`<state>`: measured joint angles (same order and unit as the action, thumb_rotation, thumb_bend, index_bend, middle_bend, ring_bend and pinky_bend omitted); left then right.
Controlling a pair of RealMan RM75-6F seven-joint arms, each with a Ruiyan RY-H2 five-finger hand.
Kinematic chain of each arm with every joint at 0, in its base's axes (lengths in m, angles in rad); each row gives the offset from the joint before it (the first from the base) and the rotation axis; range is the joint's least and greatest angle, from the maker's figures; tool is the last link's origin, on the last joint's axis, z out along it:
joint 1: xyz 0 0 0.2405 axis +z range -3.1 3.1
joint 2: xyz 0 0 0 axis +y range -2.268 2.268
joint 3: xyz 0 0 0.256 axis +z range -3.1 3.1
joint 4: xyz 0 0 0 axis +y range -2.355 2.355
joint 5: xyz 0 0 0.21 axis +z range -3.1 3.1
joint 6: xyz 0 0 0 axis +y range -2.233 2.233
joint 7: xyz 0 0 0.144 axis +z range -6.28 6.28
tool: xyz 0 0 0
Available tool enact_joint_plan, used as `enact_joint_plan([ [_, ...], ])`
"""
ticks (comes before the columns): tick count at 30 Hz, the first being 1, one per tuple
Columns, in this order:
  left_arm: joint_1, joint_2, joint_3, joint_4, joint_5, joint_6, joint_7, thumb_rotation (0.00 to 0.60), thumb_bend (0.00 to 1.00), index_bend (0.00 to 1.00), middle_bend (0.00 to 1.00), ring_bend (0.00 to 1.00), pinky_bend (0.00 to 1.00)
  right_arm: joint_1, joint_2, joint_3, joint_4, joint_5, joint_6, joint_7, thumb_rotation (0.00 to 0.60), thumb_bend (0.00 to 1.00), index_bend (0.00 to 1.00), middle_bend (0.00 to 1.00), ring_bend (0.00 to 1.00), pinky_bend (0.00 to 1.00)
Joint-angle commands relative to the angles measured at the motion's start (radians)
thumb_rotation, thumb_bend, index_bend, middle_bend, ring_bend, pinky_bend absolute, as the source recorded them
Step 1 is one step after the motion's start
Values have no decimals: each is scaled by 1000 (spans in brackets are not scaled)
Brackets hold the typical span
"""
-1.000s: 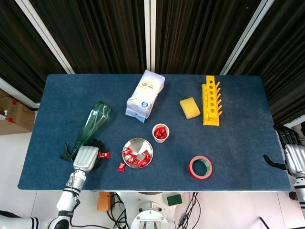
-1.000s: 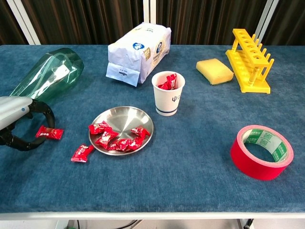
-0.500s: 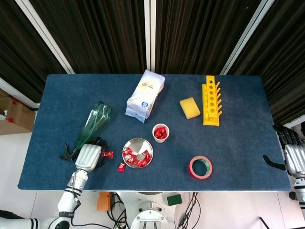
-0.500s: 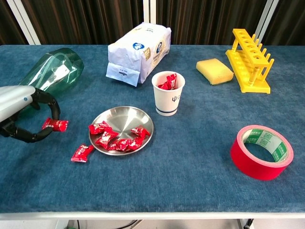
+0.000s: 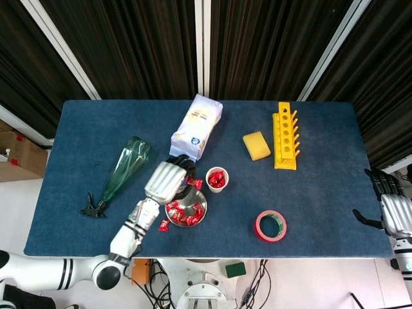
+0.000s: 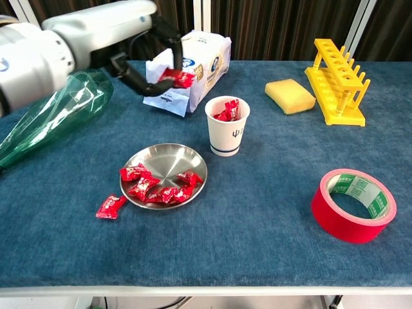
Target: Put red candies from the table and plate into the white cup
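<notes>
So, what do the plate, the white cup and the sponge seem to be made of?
The plate looks like polished metal, probably stainless steel: it is silvery and mirror-like. The white cup seems to be matte paper with a rolled rim and a small printed mark, though thin plastic is possible. The yellow sponge looks like soft, dull foam.

Blue table (image 6: pixel 270 225) — bearing plate (image 6: pixel 164 160), white cup (image 6: pixel 226 126), loose candy (image 6: pixel 111 206), tape roll (image 6: pixel 353 205), sponge (image 6: pixel 290 95), yellow rack (image 6: pixel 338 81), bag (image 6: pixel 188 69), green bottle (image 6: pixel 55 116).

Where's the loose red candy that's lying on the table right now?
The loose candy lies on the blue cloth beside the metal plate, on its near-left side in the chest view, close to the front edge.
</notes>
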<state>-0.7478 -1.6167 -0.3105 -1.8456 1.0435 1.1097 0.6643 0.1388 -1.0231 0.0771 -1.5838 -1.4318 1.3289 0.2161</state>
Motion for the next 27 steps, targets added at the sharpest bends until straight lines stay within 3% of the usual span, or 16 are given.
enact_joint_plan([
  [1, -89, -99, -54, 93, -106, -32, 50, 600, 369, 554, 336, 197, 306, 0, -3, 2, 4, -2, 6, 1, 600, 223, 0, 0, 0, 0],
  [5, -151, -176, -63, 186, -162, -37, 72, 600, 368, 553, 338, 197, 303, -4, -4, 3, 10, -9, 19, 7, 600, 223, 0, 0, 0, 0],
  [11, -186, -215, -62, 259, -190, -32, 56, 600, 369, 533, 338, 197, 301, -14, -7, 9, 18, -14, 51, 18, 600, 223, 0, 0, 0, 0],
  [13, -188, -204, -51, 259, -192, -40, 50, 600, 367, 453, 334, 197, 291, -14, -9, 10, 22, -16, 53, 23, 600, 223, 0, 0, 0, 0],
  [16, -181, -184, -37, 238, -183, -38, 32, 600, 339, 249, 321, 196, 278, -13, -13, 11, 27, -19, 55, 26, 600, 223, 0, 0, 0, 0],
  [19, -172, -164, -23, 212, -173, -19, 28, 600, 303, 151, 308, 193, 276, -12, -15, 10, 29, -19, 52, 24, 600, 223, 0, 0, 0, 0],
  [21, -161, -146, -8, 184, -171, 0, 34, 600, 298, 151, 298, 186, 276, -12, -15, 11, 27, -18, 52, 23, 600, 223, 0, 0, 0, 0],
  [24, -124, -109, 31, 121, -162, 50, 44, 600, 299, 254, 291, 183, 278, -15, -13, 10, 24, -19, 59, 26, 600, 222, 0, 0, 0, 0],
  [27, -46, -55, 110, 51, -114, 127, 21, 600, 300, 348, 298, 183, 278, -19, -9, 11, 23, -18, 62, 35, 600, 221, 0, 0, 0, 0],
])
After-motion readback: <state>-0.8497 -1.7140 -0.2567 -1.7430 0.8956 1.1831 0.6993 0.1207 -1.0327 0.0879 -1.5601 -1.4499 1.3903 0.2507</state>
